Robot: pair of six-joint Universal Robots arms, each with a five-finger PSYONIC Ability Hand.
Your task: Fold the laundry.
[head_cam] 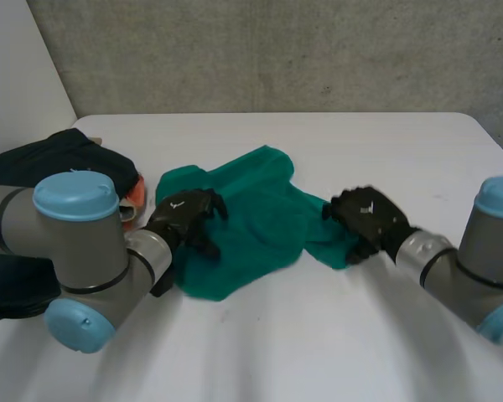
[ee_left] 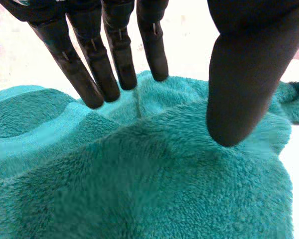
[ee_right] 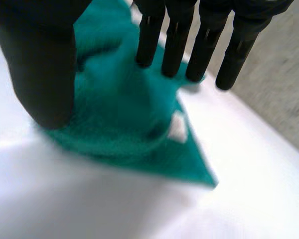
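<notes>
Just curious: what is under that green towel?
The white table shows around the green towel. It lies bunched, so anything beneath its folds is hidden.

Green fleece cloth — rumpled, partly spread — mid-table.

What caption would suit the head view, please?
Left hand and right hand, fingers open, at opposite ends of a crumpled green cloth on the white table.

Mid-bench, a cloth, rumpled. On its left edge, the left hand; over its right corner, the right hand. Further left, at the bench's left edge, a heap of clothes, just beside the cloth and behind the left arm.
</notes>
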